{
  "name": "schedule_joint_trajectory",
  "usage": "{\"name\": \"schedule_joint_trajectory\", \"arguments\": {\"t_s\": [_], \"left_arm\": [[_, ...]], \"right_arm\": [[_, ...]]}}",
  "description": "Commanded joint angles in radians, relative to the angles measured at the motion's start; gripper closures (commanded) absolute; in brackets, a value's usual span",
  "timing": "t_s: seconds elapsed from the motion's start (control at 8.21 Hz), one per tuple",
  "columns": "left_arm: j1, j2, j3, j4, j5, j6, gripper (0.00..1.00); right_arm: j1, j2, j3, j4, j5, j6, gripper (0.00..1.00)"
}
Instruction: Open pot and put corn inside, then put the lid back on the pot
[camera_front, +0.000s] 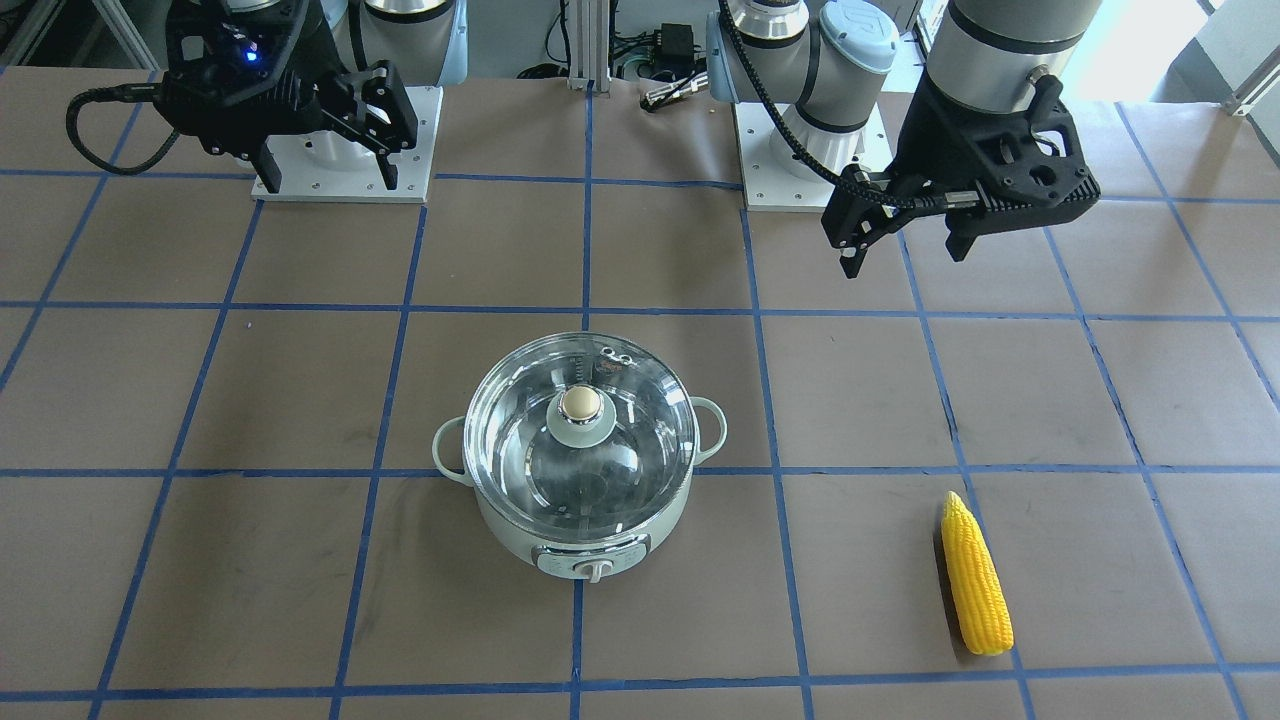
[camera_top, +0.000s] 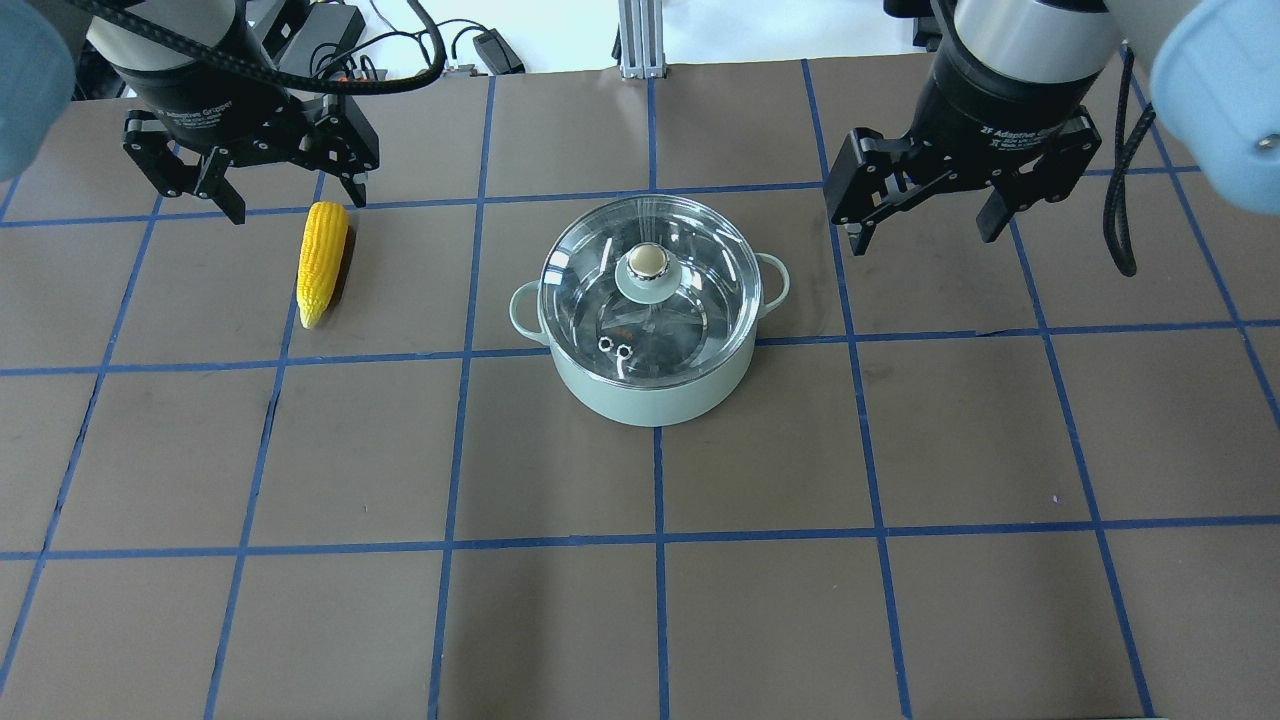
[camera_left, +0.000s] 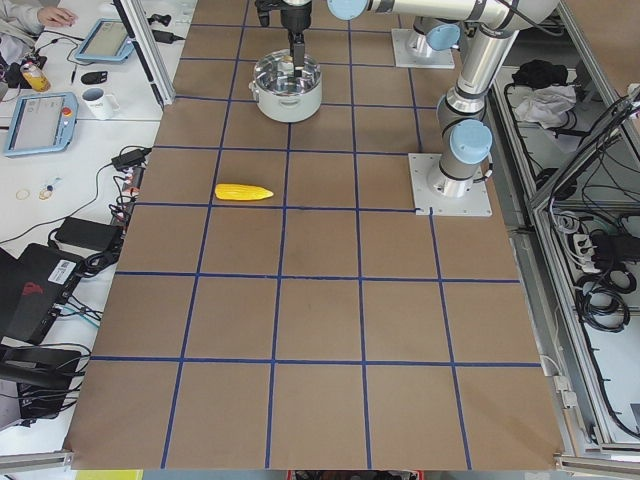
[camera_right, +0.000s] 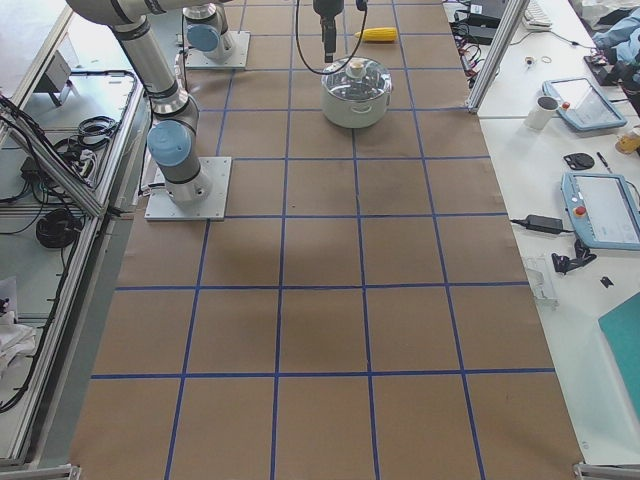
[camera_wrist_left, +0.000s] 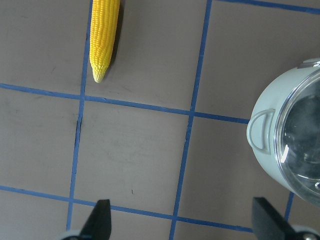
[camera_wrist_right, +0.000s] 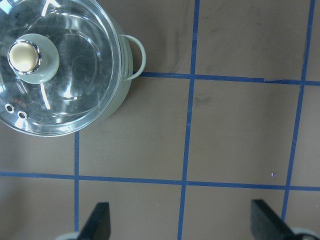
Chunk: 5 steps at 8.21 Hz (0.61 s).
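Note:
The mint-green pot (camera_top: 650, 400) stands at the table's middle with the glass lid (camera_top: 700, 300) seated on it, beige knob (camera_top: 647, 262) upward. The yellow corn (camera_top: 322, 260) lies on the table to the pot's left, tip pointing toward the robot. My left gripper (camera_top: 295, 200) is open and empty, hovering high up on my side of the corn. My right gripper (camera_top: 925, 232) is open and empty, hovering to the right of the pot. The left wrist view shows the corn (camera_wrist_left: 103, 35) and the pot's side (camera_wrist_left: 265, 150). The right wrist view shows the lid (camera_wrist_right: 75, 75).
The brown table carries a blue tape grid. Two arm base plates (camera_front: 345, 150) (camera_front: 810, 170) sit on the robot's side. Side desks hold tablets (camera_left: 40, 120) and a mug (camera_right: 545, 105) off the table's edge.

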Motion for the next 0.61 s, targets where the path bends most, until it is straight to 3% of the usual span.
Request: {"name": "schedule_joint_trajectory", "arguments": {"t_s": [0.0,0.37,0.49], "left_arm": [[-0.003,0.003,-0.002,0.001,0.001,0.001,0.00],[0.026,-0.023,-0.010,0.019,-0.007,0.056,0.00],[0.048,-0.062,-0.016,0.106,-0.004,0.123,0.00]], "right_arm": [[0.000,0.001,0.000,-0.001,0.000,0.000,0.00],[0.000,0.001,0.000,-0.003,0.000,0.001,0.00],[0.000,0.001,0.000,-0.003,0.000,0.000,0.00]]}}
